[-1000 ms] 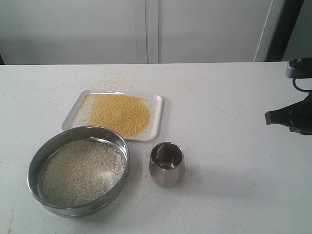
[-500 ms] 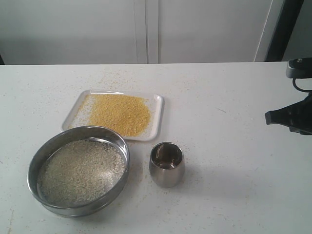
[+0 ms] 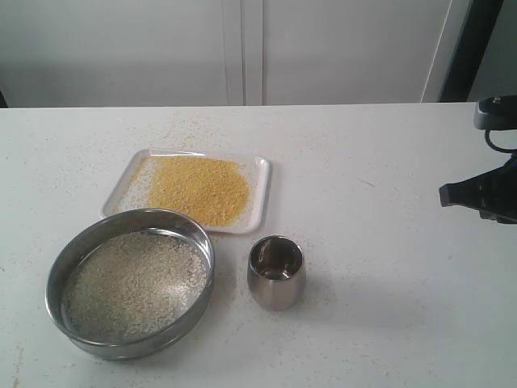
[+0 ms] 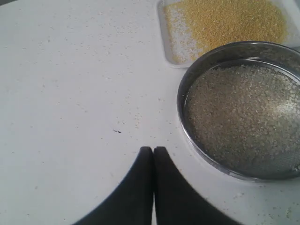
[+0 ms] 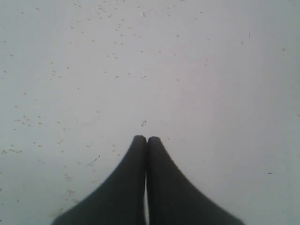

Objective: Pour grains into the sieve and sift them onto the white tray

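Observation:
The round steel sieve (image 3: 129,283) stands on the table at the front left and holds whitish grains (image 3: 133,283). Behind it and touching its rim lies the white tray (image 3: 262,194) with a heap of yellow grains (image 3: 200,187). The left wrist view shows the sieve (image 4: 187,89), the tray (image 4: 163,33) and the yellow grains (image 4: 229,18), with my left gripper (image 4: 153,149) shut and empty over bare table beside the sieve. My right gripper (image 3: 446,195) hangs at the far right edge, shut and empty; its fingertips (image 5: 146,138) are pressed together above the table.
A small rounded steel cup (image 3: 276,272) stands upright to the right of the sieve, in front of the tray. Stray grains (image 5: 28,122) are scattered over the white table (image 3: 388,283). A pale wall runs behind the table's far edge.

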`<move>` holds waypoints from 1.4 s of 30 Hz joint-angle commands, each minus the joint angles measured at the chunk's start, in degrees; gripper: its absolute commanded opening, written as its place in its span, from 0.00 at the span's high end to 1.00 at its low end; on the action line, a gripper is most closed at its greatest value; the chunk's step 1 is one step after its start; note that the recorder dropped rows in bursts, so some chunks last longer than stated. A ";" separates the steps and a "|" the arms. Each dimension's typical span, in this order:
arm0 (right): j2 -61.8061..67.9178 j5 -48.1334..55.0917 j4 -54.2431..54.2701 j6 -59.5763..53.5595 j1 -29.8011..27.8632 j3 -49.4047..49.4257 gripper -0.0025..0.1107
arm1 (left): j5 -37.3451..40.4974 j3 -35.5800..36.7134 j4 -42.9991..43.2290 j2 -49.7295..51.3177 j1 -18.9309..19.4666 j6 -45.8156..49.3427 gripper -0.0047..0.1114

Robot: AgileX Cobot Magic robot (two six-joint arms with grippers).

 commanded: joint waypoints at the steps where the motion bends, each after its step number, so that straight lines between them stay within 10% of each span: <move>1: -0.15 -0.20 -0.35 0.33 -0.31 -0.31 0.98 | -0.39 2.16 1.68 -6.10 2.19 0.37 0.96; 24: -0.15 -0.20 -0.35 0.33 -0.31 -0.31 0.98 | -9.62 24.85 -5.53 -29.81 9.63 -0.02 0.96; 42: -0.15 -0.20 -0.35 0.33 -0.31 -0.31 0.98 | -14.44 32.27 -7.33 -30.21 11.33 -0.02 0.96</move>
